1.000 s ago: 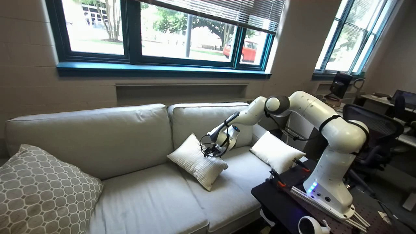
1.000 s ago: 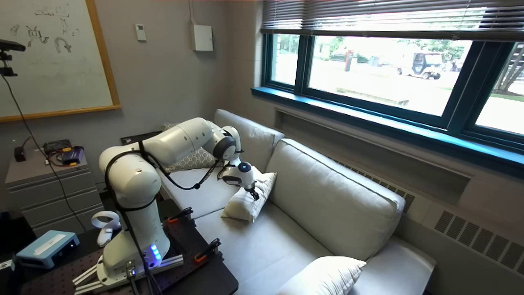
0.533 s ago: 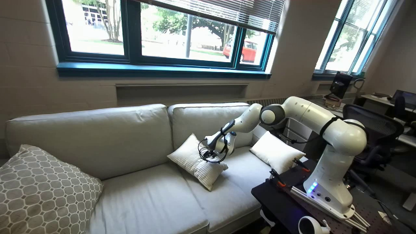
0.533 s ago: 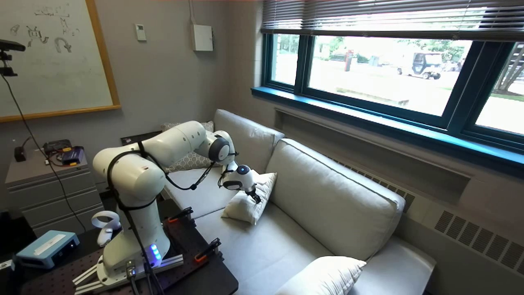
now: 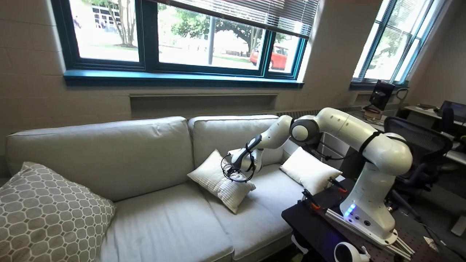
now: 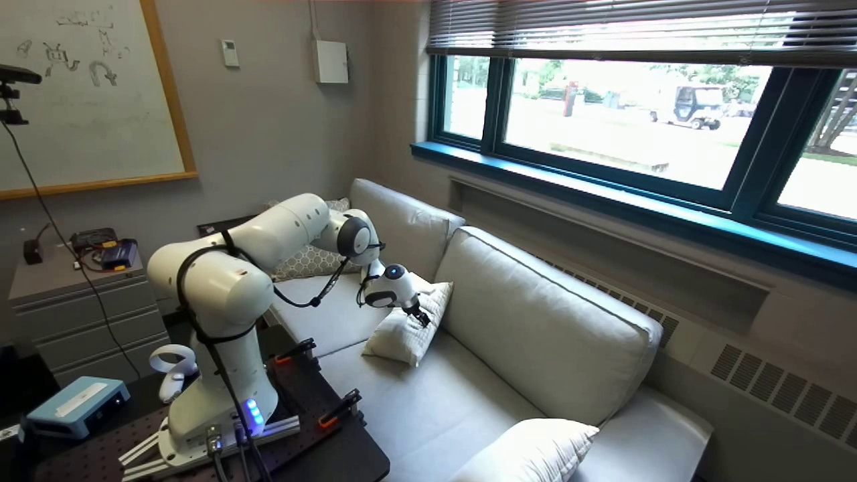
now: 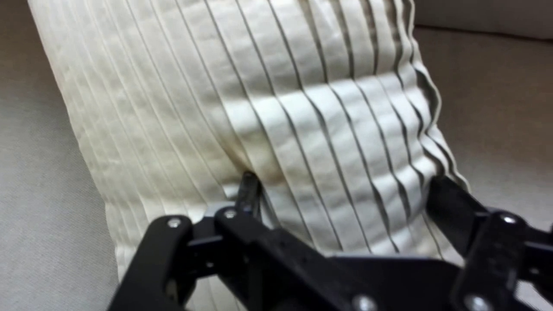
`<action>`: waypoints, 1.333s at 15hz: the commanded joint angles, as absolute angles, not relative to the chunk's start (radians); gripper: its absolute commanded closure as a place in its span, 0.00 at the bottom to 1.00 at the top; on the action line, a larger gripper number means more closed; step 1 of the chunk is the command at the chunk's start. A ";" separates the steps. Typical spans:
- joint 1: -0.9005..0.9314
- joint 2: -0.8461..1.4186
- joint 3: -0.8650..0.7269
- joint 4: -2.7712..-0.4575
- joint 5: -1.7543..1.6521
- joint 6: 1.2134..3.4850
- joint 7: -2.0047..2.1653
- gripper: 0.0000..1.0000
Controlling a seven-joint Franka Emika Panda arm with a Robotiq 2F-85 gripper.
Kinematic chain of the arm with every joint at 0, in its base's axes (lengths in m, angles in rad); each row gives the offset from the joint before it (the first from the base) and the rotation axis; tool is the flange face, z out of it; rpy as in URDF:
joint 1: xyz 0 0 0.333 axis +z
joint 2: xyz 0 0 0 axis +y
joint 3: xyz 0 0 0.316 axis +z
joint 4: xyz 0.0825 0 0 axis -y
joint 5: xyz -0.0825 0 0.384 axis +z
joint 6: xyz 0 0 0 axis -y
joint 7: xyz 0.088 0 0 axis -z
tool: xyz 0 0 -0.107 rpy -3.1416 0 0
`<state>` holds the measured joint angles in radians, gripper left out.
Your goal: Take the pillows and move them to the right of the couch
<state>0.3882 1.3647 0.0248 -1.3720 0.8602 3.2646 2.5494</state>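
Observation:
One white pleated pillow (image 5: pixel 214 180) lies tilted on the seat of the couch (image 5: pixel 160 225), near the seam between the two seat cushions. My gripper (image 7: pixel 344 177) is right over it in the wrist view, jaws wide apart, with pleated fabric of the pillow (image 7: pixel 194 99) spread beneath and between the fingers. The fingertips (image 7: pixel 249 183) appear to press into the cloth, which is creased around them, but it is not pinched. The second white pillow (image 5: pixel 309 169) leans by the couch's right arm in an exterior view; the frame edge cuts off this pillow (image 6: pixel 535 452) in an exterior view.
A larger grey patterned pillow (image 5: pixel 51 214) occupies the couch's far end. The robot stands on a dark table (image 6: pixel 341 435) in front of the couch, with black clamps (image 6: pixel 340 410) along its edge. Back cushions (image 5: pixel 233 138) rise behind the pleated pillow.
My arm has lowered at the elbow, and the gripper has stayed over the pleated pillow. Its jaws have stayed open. The pillows have not visibly moved.

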 commanded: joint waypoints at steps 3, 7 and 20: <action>0.388 1.364 0.022 -1.374 0.859 3.264 2.548 0.00; 0.323 1.363 0.056 -1.377 0.824 3.266 2.480 0.00; -0.112 1.454 0.344 -1.229 0.538 2.966 2.051 0.00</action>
